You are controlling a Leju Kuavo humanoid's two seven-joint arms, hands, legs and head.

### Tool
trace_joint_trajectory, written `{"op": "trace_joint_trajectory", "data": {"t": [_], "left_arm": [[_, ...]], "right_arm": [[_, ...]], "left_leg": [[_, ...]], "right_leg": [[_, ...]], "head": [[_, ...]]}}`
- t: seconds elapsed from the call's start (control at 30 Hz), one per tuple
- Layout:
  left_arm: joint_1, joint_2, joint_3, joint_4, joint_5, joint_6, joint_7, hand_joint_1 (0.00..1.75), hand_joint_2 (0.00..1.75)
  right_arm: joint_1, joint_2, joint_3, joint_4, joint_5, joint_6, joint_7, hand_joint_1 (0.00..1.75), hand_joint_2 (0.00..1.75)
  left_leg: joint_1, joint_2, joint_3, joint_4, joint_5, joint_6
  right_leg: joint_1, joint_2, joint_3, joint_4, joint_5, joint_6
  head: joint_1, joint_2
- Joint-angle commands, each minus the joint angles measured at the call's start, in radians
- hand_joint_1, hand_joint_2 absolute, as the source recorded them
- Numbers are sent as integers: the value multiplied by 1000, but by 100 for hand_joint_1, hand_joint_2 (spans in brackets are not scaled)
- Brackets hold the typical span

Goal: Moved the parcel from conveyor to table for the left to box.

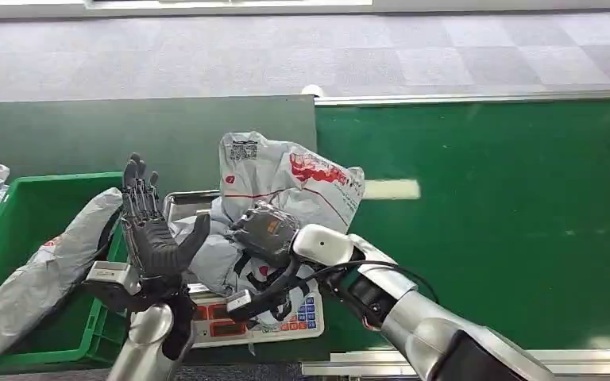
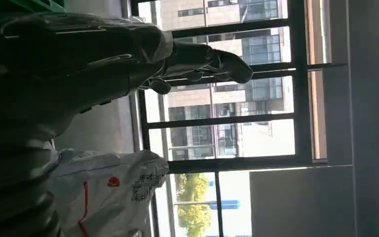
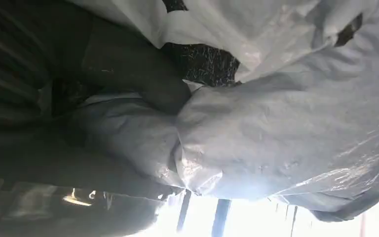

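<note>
Gripping parcel (image 1: 286, 190), right hand (image 1: 266, 230) fingers

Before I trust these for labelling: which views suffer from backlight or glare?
Head view: evenly lit, with one glare patch on the green conveyor. Left wrist view: bright windows leave the left hand a dark silhouette. Right wrist view: the grey parcel is very close, with blown-out light along one edge.

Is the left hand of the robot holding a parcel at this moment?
No, in the head view the left hand stands raised with its fingers spread and nothing in it, beside the grey parcel on the scale.
</note>
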Motion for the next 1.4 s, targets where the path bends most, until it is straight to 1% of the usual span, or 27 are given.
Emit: {"op": "trace_joint_trajectory", "data": {"t": [0.03,0.13,0.17,0.27,0.33,0.47,0.57,0.6,0.63,0.67,0.7,0.8,0.87,0.93,1.13,1.3,1.4], "left_arm": [[-40,-3,-20,74,-1,-7,-4,0,175],[-47,-7,-27,82,-4,-7,-4,0,175],[-48,-8,-31,78,-5,-8,-4,0,175],[-59,-8,-39,82,-9,-8,-4,0,175],[-70,-8,-40,94,-6,-14,-4,0,175],[-86,-18,-44,89,7,-47,-4,0,175],[-103,-27,-45,99,2,-51,-4,0,175],[-105,-28,-44,98,3,-52,-4,0,175],[-107,-30,-42,83,6,-59,-4,0,175],[-107,-30,-38,77,6,-59,-4,0,175],[-107,-30,-37,77,5,-60,-4,0,175],[-116,-29,-33,88,5,-64,-4,0,175],[-124,-32,-32,95,4,-70,-4,0,175],[-128,-34,-32,99,4,-70,-4,0,175],[-130,-34,-32,102,4,-71,-4,0,175],[-156,-40,-32,136,10,-71,-4,0,175],[-159,-43,-29,138,12,-66,-4,0,175]], "right_arm": [[-3,30,36,58,-37,-50,-40,175,175],[-29,55,27,123,-56,-64,-18,175,175],[-44,64,34,160,-44,-73,8,175,175],[-50,75,26,213,-57,-20,16,175,175],[-48,75,31,226,-52,-15,26,175,175],[-37,61,16,226,-59,-118,10,175,175],[-38,66,1,235,-74,-133,-1,175,175],[-39,68,-3,239,-79,-125,0,155,175],[-43,72,-3,245,-80,-107,2,49,175],[-45,74,0,245,-77,-106,7,9,175],[-43,75,-5,243,-83,-105,4,0,175],[-35,70,-11,232,-86,-145,-7,0,175],[-23,62,-23,204,-99,-224,-54,0,175],[-17,62,-32,193,-110,-256,-78,0,175],[-16,63,-35,189,-113,-267,-84,0,175],[1,73,-66,142,-154,-388,-163,0,175],[15,64,-80,98,-188,-434,-222,0,175]], "left_leg": [[0,-1,0,-1,1,0],[0,-1,0,-1,1,0],[0,-1,0,0,1,0],[0,-1,-1,0,1,0],[0,-2,-1,0,1,0],[0,-2,-1,0,1,0],[0,-3,-1,0,1,0],[0,-3,-1,0,1,0],[0,-3,-1,0,1,0],[0,-2,-1,0,1,0],[0,-2,-1,0,1,0],[0,-1,-1,0,1,0],[0,-2,-1,0,1,0],[0,-2,-1,-1,1,0],[0,-1,0,-1,1,0],[0,-1,-1,0,1,0],[0,-1,0,0,0,0]], "right_leg": [[0,-1,0,-1,0,0],[0,-1,0,-1,1,0],[0,-1,0,0,0,0],[0,-1,0,0,0,0],[0,-2,-1,0,1,0],[0,-1,0,0,0,0],[0,-3,0,0,0,0],[0,-3,0,-1,0,0],[0,-2,0,0,0,0],[0,-1,0,0,0,0],[0,-2,-1,0,1,0],[0,-1,0,0,0,0],[0,-1,0,0,0,0],[0,-2,0,-1,1,0],[0,-1,0,-1,1,0],[0,-1,-1,0,1,-1],[0,-1,0,0,0,0]], "head": [[0,0],[0,0],[0,0],[0,0],[0,0],[0,0],[0,0],[0,0],[0,0],[0,0],[0,0],[0,0],[0,0],[0,0],[0,0],[0,0],[0,0]]}}
